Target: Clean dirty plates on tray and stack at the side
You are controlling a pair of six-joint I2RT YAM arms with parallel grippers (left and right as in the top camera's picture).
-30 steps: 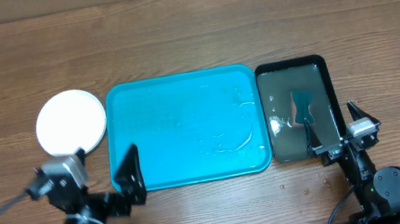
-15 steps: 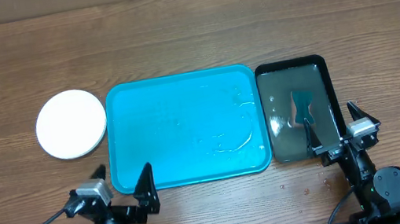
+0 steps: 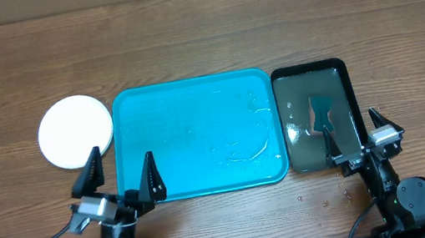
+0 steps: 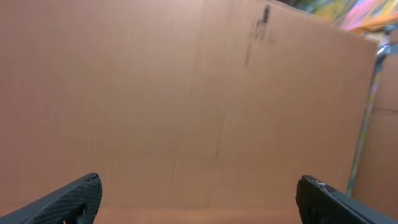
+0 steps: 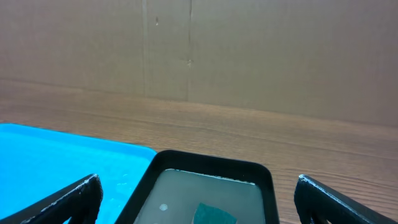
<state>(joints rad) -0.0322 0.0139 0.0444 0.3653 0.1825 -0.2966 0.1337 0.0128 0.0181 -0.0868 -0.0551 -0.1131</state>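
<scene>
Left gripper [image 3: 121, 165] and right gripper [image 3: 350, 127] gape wide, empty; white-topped plates [image 3: 75, 132] sit beside wet turquoise tray [image 3: 194, 109].

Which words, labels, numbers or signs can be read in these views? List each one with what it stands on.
No readable text in any view.
Dark mark on the cardboard wall, left wrist view: too blurred to read; may not be writing at all.
Turquoise tray, black tray, white plate: no print or label shows.
</scene>
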